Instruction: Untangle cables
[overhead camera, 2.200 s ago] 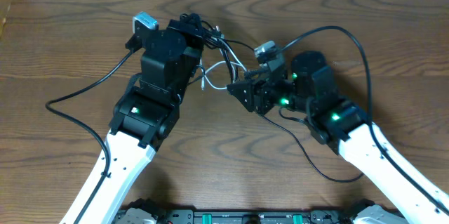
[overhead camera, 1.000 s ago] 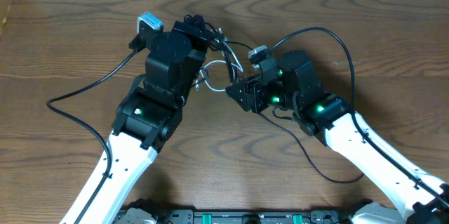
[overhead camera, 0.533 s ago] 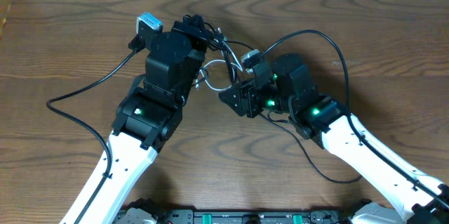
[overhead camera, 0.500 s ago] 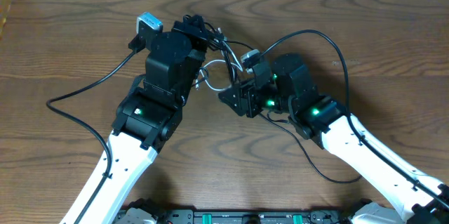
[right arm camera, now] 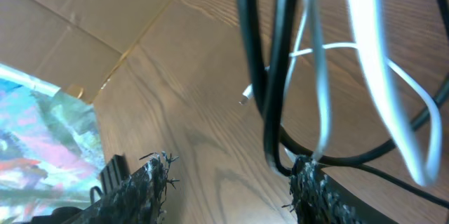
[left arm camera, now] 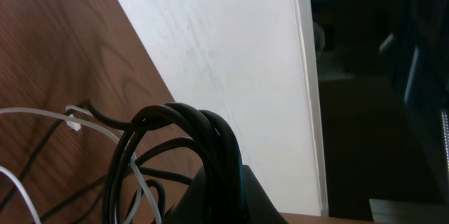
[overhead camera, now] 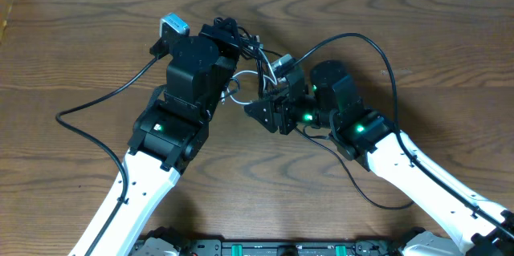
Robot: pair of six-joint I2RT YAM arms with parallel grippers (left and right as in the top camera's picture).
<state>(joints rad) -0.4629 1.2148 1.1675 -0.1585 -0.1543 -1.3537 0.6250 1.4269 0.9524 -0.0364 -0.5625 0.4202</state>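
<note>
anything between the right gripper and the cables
Nothing visible. The right gripper, jaws open, has the black cable and white cable hanging directly ahead of its fingers, with only the table behind them.

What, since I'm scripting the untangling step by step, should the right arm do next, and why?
Probably ease the right fingers forward and close on the white cable alone. The left fingers are shut on loops of the black cable, and the white strand hangs beside it just ahead of the open right fingers.
</note>
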